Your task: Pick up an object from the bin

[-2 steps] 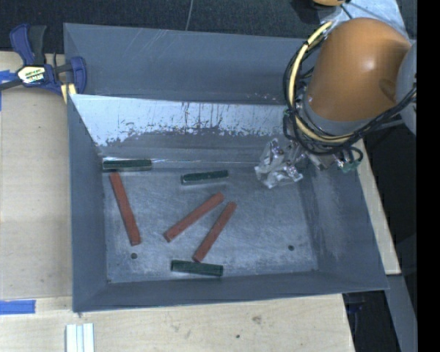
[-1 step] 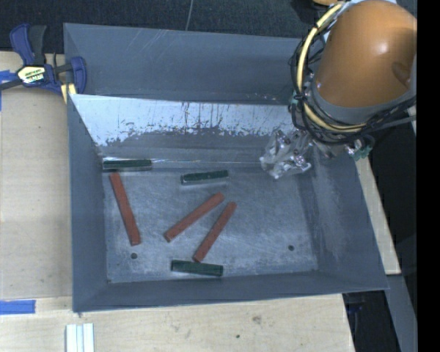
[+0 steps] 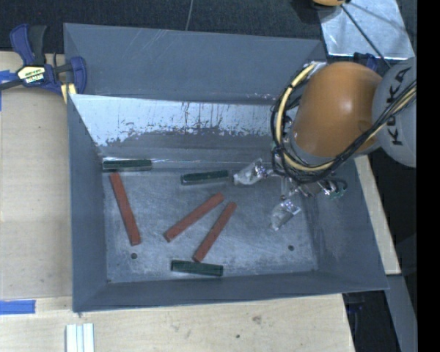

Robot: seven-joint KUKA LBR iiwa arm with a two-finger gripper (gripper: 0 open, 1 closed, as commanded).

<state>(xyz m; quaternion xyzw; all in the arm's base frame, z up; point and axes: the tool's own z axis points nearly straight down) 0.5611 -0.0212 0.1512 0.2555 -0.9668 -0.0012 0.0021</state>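
Note:
My gripper [image 3: 268, 194] is low over the right part of the bin floor, below the orange dome. Its two metal fingers stand apart, open, with nothing between them. One fingertip [image 3: 248, 174] points left and ends just right of a short dark green bar [image 3: 204, 176] lying flat near the back wall. The other fingertip [image 3: 284, 215] hangs over bare floor. Two red-brown sticks [image 3: 194, 217] [image 3: 214, 231] lie slanted side by side to the gripper's left.
A third red-brown stick [image 3: 125, 207] lies along the left side. Another dark green bar [image 3: 127, 165] rests at the back left, and one more [image 3: 196, 268] at the front edge of the floor. The arm and its cables cover the bin's back right corner.

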